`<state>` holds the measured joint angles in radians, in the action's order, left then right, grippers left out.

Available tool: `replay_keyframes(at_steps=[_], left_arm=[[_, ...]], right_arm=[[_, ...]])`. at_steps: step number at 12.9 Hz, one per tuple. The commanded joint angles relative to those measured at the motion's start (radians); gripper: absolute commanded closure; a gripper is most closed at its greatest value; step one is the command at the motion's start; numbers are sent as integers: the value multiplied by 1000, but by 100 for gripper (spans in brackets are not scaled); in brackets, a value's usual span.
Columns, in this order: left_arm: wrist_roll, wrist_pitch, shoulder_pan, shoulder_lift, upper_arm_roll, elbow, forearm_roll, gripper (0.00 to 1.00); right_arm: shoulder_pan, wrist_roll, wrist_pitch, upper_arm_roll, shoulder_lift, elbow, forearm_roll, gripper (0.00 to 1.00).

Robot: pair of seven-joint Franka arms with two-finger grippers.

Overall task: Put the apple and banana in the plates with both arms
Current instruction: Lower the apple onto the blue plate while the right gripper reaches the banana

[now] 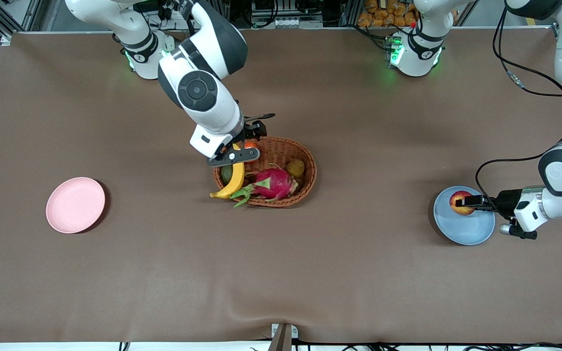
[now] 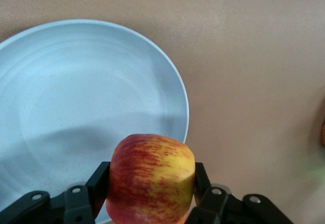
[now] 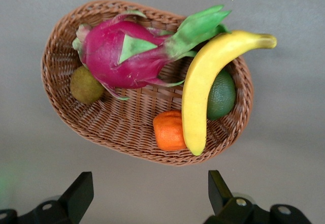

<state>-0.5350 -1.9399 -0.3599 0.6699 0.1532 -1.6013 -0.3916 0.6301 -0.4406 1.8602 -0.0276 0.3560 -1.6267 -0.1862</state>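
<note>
The left end effector (image 1: 467, 202) holds the apple (image 1: 461, 203) between its two fingers (image 2: 96, 186), which press on both sides of the fruit, and it hangs over the light blue plate (image 1: 471, 229), at the edge of the plate that is toward the robots. In the left wrist view the apple (image 2: 151, 181) is red with yellow stripes and it sits above the rim of the blue plate (image 2: 76, 107); whether it touches the plate I cannot tell. This plate lies at the left arm's end of the brown surface (image 1: 359, 268). The right end effector (image 1: 234, 153) is over the wicker basket (image 1: 305, 183) in the middle of the surface, and its fingers (image 3: 76, 193) are spread wide with nothing between them. The banana (image 1: 232, 181) lies in the basket, at the end toward the right arm, with its tip reaching out over the rim. In the right wrist view the banana (image 3: 203, 92) rests across an orange fruit (image 3: 169, 131) and a dark green fruit (image 3: 222, 96), beside the pink dragon fruit (image 3: 122, 54); a small brownish fruit (image 3: 85, 85) lies at the other end of the basket. The pink plate (image 1: 75, 204) lies at the right arm's end of the surface, well apart from the basket, with nothing on it.
</note>
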Motion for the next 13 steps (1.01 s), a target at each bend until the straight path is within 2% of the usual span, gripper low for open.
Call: replay_keyframes(at_steps=[1,4,6,7,8,9,10,13], left_arm=[[-124,10,-33,39,8,26,-96,100],[-172,10,-63,45,9,26,-118,100],[-280,10,-73,66,8,26,-191,96],[-343,10,-82,83,6,27,-206,91],[-374,10,-90,92,8,43,-207,76],[-379,10,-94,94,6,47,-207,40],[-382,10,-96,92,6,47,-204,0],[-387,63,-91,60,9,98,-188,0]], right_arm=[[32,-62,72,12,35,-2,13,0],[23,-136,135,14,105,2,129,0],[20,-209,149,15,139,5,136,0],[17,-231,155,15,150,4,136,0],[14,-234,157,18,167,4,137,0],[7,-234,159,23,184,4,137,0],[-6,-236,162,28,193,4,139,0],[-13,-237,162,28,215,-2,140,0]])
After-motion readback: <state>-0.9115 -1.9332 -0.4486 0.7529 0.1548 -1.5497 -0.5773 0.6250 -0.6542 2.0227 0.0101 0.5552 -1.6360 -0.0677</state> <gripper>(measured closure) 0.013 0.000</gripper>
